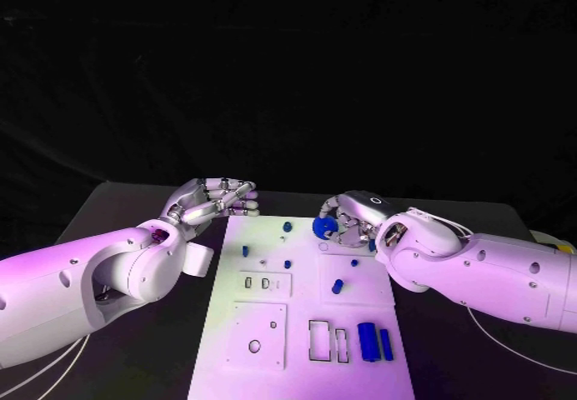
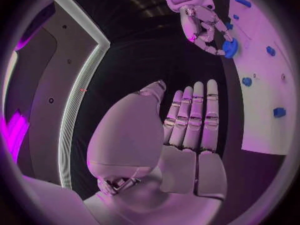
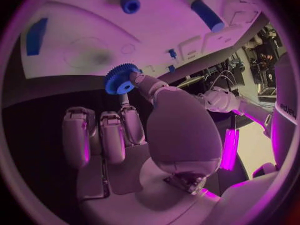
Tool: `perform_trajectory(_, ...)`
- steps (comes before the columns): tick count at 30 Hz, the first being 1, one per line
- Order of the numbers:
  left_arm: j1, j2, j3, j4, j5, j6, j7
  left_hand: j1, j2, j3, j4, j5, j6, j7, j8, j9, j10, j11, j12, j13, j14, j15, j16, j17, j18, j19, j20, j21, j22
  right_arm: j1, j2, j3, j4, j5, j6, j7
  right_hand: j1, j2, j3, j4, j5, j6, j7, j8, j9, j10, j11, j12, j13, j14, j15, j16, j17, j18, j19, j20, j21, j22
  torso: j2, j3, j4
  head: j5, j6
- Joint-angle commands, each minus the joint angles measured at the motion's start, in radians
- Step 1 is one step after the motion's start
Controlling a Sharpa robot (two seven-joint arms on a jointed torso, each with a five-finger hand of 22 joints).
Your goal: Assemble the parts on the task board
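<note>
A blue toothed gear [image 3: 121,78] sat pinched at the fingertips of the robot's right hand [image 1: 348,220], held at the far right part of the white task board [image 1: 301,367]; whether the gear touched the board could not be made out, as the fingers covered much of it in the head view. From the left wrist view the same gear [image 2: 230,48] showed only as a rounded blue edge beside the board's rim. The board lay in the middle of the black counter [image 1: 132,208], carrying several small blue pegs [image 1: 245,250] toward its far end, a short blue cylinder [image 1: 338,287] near the middle, and two long blue cylinders lying side by side in the near right corner next to open rectangular slots [image 1: 320,340]. Two raised white plates [image 1: 258,335] with holes and cut-outs occupied the board's left side; their finer details were too small to read. The left hand [image 1: 217,200] hovered off the board's far left corner, holding nothing, its fingers straight and close together in its own wrist view [image 2: 187,135], and its arm hid part of the counter beneath it
</note>
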Motion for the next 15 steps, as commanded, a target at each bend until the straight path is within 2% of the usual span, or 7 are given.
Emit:
perform_trajectory(1,0.001,0.004,0.001,0.002,0.0,0.019,0.004,-0.007,-0.003,0.009,0.0,-0.003,-0.008,0.009,-0.006,0.001,0.002,0.002,-0.006,0.002,-0.009,0.0,-0.005,0.003,0.02,-0.006,0.004,-0.005,-0.002,0.001,0.024,0.0,0.01,-0.106,-0.05,-0.041,-0.004,0.007,0.007,-0.001,-0.001,0.021,-0.012,0.001,0.01,0.006,-0.001,0.002,0.039,0.096,-0.01,0.006,0.222,-0.015,0.011,0.0,0.005,0.12,0.001,-0.0014,0.0021,0.0,0.003)
perform_trajectory(3,0.001,0.005,0.001,0.003,0.0,0.02,0.004,-0.007,-0.003,0.009,0.0,-0.003,-0.008,0.009,-0.006,0.001,0.002,0.002,-0.006,0.002,-0.009,0.0,-0.005,0.003,0.02,-0.006,0.004,-0.005,-0.002,0.002,0.045,-0.001,0.009,-0.121,-0.054,-0.048,-0.004,0.007,0.007,-0.001,-0.001,0.021,-0.012,0.001,0.01,0.006,-0.001,0.002,0.039,0.096,-0.01,0.006,0.222,-0.015,0.011,0.0,0.005,0.12,0.002,-0.0017,0.004,-0.002,0.004)
perform_trajectory(7,0.001,0.005,0.001,0.003,0.0,0.02,0.004,-0.007,-0.003,0.009,0.0,-0.003,-0.008,0.009,-0.006,0.001,0.002,0.002,-0.006,0.002,-0.009,0.0,-0.005,0.003,0.02,-0.006,0.004,-0.005,-0.002,0.001,0.085,-0.003,-0.001,-0.138,-0.059,-0.055,-0.005,0.005,0.01,-0.002,-0.004,0.021,-0.012,0.0,0.01,0.007,-0.001,0.003,0.041,0.096,-0.01,0.006,0.223,-0.015,0.012,0.0,0.005,0.121,0.002,-0.0012,0.0021,0.004,0.002)
perform_trajectory(9,0.001,0.005,0.001,0.003,0.0,0.02,0.004,-0.007,-0.003,0.009,0.0,-0.003,-0.008,0.009,-0.006,0.001,0.002,0.002,-0.006,0.002,-0.009,0.0,-0.005,0.003,0.02,-0.006,0.004,-0.005,-0.002,-0.001,0.101,-0.005,-0.007,-0.142,-0.059,-0.056,-0.007,0.004,0.013,-0.003,-0.006,0.021,-0.011,-0.001,0.009,0.007,-0.001,0.003,0.041,0.096,-0.01,0.006,0.223,-0.015,0.011,-0.001,0.005,0.121,0.002,-0.0009,0.0032,0.005,0.002)
perform_trajectory(14,0.001,0.008,0.001,0.003,0.0,0.02,0.005,-0.008,-0.003,0.009,0.0,-0.004,-0.008,0.009,-0.006,0.001,0.003,0.002,-0.007,0.002,-0.01,0.0,-0.006,0.004,0.02,-0.007,0.004,-0.005,-0.002,-0.011,0.148,-0.011,-0.032,-0.146,-0.054,-0.054,-0.009,0.004,0.014,-0.003,-0.007,0.021,-0.011,-0.002,0.009,0.008,-0.001,0.003,0.042,0.096,-0.01,0.006,0.222,-0.015,0.011,-0.001,0.004,0.12,0.003,-0.002,0.0045,0.003,0.0)
perform_trajectory(15,0.001,0.008,0.001,0.003,0.0,0.02,0.005,-0.008,-0.003,0.009,0.0,-0.004,-0.008,0.009,-0.006,0.001,0.003,0.002,-0.007,0.002,-0.01,0.0,-0.006,0.004,0.02,-0.007,0.004,-0.005,-0.002,-0.014,0.155,-0.011,-0.038,-0.147,-0.053,-0.054,-0.009,0.004,0.014,-0.003,-0.007,0.021,-0.011,-0.002,0.009,0.008,-0.001,0.003,0.042,0.096,-0.01,0.006,0.222,-0.015,0.011,-0.001,0.004,0.12,0.002,-0.0013,0.0037,0.004,0.0)
